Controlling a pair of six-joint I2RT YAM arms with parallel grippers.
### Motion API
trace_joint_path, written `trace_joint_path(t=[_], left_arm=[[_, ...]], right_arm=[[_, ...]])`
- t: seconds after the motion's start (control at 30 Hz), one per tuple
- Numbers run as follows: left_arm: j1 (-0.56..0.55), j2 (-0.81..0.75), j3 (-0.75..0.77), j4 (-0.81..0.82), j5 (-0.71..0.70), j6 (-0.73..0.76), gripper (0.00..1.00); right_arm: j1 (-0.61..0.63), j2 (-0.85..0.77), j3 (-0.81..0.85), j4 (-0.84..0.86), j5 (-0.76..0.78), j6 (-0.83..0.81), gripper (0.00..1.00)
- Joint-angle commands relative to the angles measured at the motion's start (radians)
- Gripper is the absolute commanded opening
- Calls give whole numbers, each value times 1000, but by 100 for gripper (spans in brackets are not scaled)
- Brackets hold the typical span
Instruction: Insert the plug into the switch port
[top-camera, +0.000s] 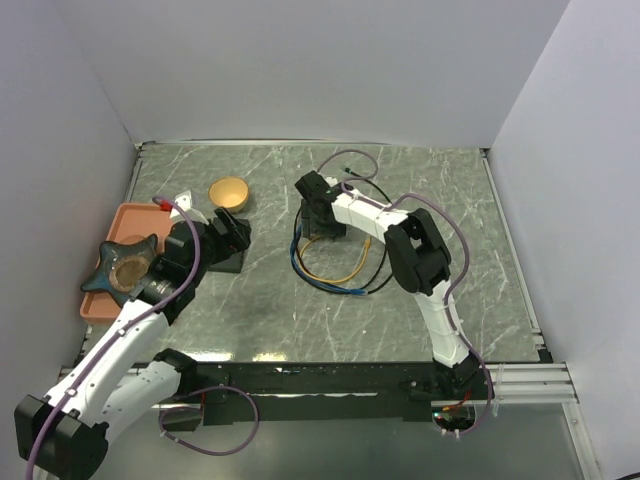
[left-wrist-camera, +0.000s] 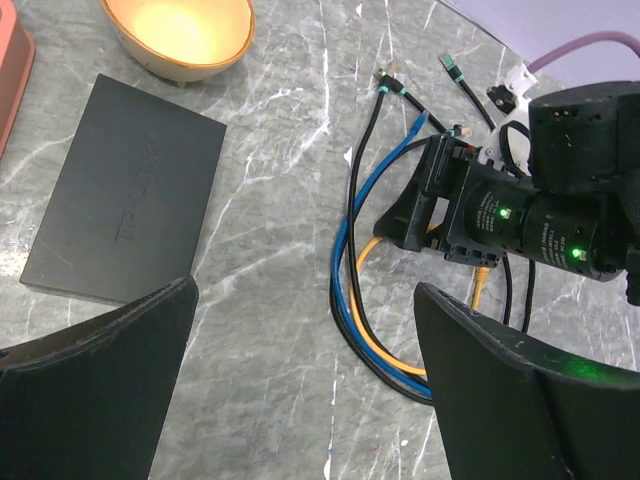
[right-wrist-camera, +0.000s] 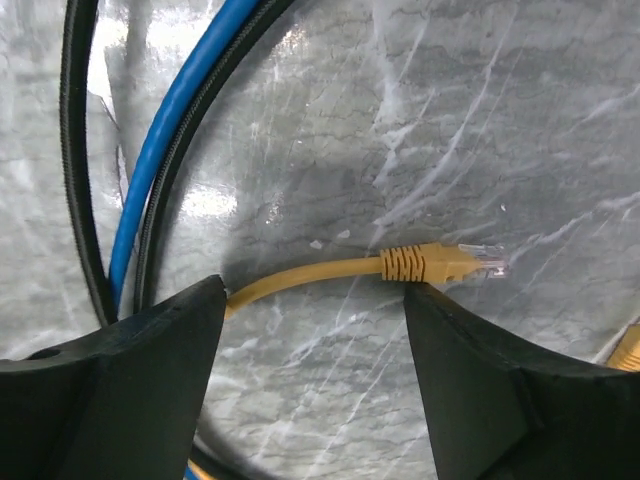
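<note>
The switch (left-wrist-camera: 125, 200), a flat matte-black box, lies on the marble table; in the top view the switch (top-camera: 228, 265) is partly under my left gripper (top-camera: 232, 232). My left gripper (left-wrist-camera: 305, 400) is open and holds nothing. A yellow cable ends in a clear-tipped plug (right-wrist-camera: 440, 263) lying flat on the table. My right gripper (right-wrist-camera: 315, 300) hangs low over it, open, the cable running just past both fingertips. The right gripper (top-camera: 320, 215) sits over the cable loops, right of the switch.
Blue, black and yellow cables (top-camera: 335, 265) loop together mid-table. A yellow bowl (top-camera: 228, 192) stands behind the switch. An orange tray (top-camera: 100, 305) at the left edge holds a dark star-shaped object (top-camera: 125, 270). Walls close in the back and both sides.
</note>
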Motion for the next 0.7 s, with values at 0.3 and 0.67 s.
trace_joint_path(t=[0.3,0.67], left_arm=[[-4,-39,-3,52,11,26,96],[-4,-72,-8,49,19,44,96]], right_arm=[[5,97,155,-130,-109,-139,37],[-37,-1,51,-51,-216,-254,0]])
